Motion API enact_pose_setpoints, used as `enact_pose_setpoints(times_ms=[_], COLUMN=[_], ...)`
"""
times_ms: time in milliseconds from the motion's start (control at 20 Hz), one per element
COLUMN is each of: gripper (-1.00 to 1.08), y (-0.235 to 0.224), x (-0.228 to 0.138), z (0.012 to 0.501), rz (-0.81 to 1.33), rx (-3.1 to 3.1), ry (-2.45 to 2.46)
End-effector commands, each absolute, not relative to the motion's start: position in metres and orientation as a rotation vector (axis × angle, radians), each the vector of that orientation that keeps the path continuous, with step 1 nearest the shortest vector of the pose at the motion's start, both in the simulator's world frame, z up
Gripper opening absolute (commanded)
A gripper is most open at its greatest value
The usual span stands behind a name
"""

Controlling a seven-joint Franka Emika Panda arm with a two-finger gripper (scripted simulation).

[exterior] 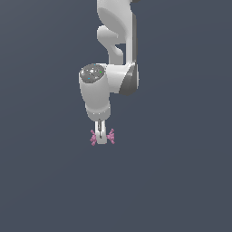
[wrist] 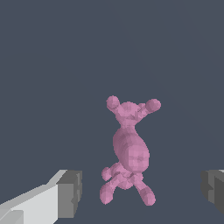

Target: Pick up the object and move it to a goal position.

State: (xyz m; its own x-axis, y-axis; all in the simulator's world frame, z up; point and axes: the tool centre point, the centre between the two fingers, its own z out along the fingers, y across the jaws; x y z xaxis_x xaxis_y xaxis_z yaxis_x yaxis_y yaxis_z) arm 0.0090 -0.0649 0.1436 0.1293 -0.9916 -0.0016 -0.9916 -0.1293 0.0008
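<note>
The object (exterior: 111, 136) is a small pink candy-like shape with a rounded middle and knobbly frilled ends. In the exterior view its two ends stick out on either side of my white gripper (exterior: 101, 136), which hangs straight down over it. In the wrist view the object (wrist: 130, 148) lies between the two grey pads, one pad (wrist: 70, 194) on one side and the other at the frame's edge. My gripper (wrist: 142, 194) is open, with wide gaps between the pads and the object. The object's middle is hidden by the fingers in the exterior view.
A plain dark grey-blue surface (exterior: 181, 181) fills both views. The white arm (exterior: 115, 41) comes down from the top of the exterior view. No other objects show.
</note>
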Motion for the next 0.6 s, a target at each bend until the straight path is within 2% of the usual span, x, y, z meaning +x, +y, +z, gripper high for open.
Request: enact_pose_setpoints(times_ms=[0,550], gripper=[1.0,1.0], y=[-0.0665,-0.0678], x=[0.0092,0.0094], z=[0.1434,0.1397], rz=[0.001,0.0], rx=[-2.324,-2.29], ry=[2.114,2.151])
